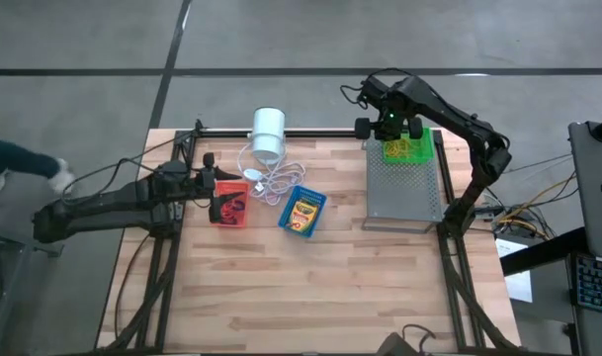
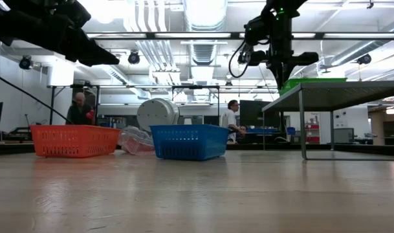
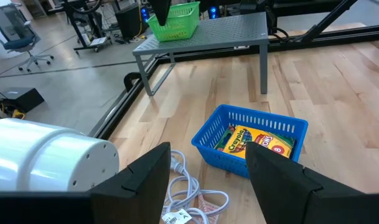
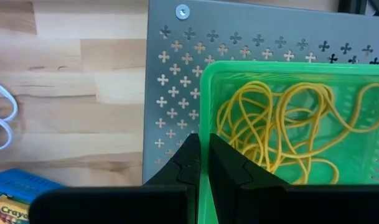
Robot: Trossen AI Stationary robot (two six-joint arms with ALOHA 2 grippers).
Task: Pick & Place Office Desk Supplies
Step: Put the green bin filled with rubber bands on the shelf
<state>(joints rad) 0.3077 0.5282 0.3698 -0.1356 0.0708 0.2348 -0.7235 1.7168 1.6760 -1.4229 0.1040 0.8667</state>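
The green basket (image 1: pixel 407 148) with yellow rubber bands (image 4: pixel 282 124) stands on the grey perforated tray (image 1: pixel 404 193) at its far end. My right gripper (image 4: pixel 205 155) is shut on the basket's wall; it also shows in the high view (image 1: pixel 389 127). The blue basket (image 1: pixel 302 211) holds a crayon box (image 3: pixel 254 142) and rests on the table. The red-orange basket (image 1: pixel 229 205) sits left of it. My left gripper (image 3: pixel 205 180) is open, hovering at the red basket's left side (image 1: pixel 210 188) and pointing toward the blue basket. My right gripper pinches the green basket's side wall (image 4: pixel 205 127) on the side toward the table's left, one finger (image 4: pixel 188 163) outside and one finger (image 4: pixel 225 165) inside. The fingers come from above, pointing down. The basket's bottom appears to rest on the tray (image 3: pixel 208 34).
A white cylinder (image 1: pixel 268 133) lies at the far edge, its white cord (image 1: pixel 273 183) coiled between the red and blue baskets. The tray stands on legs (image 2: pixel 302 126) above the table. The near half of the table is bare wood. People show in the room behind (image 2: pixel 77 110).
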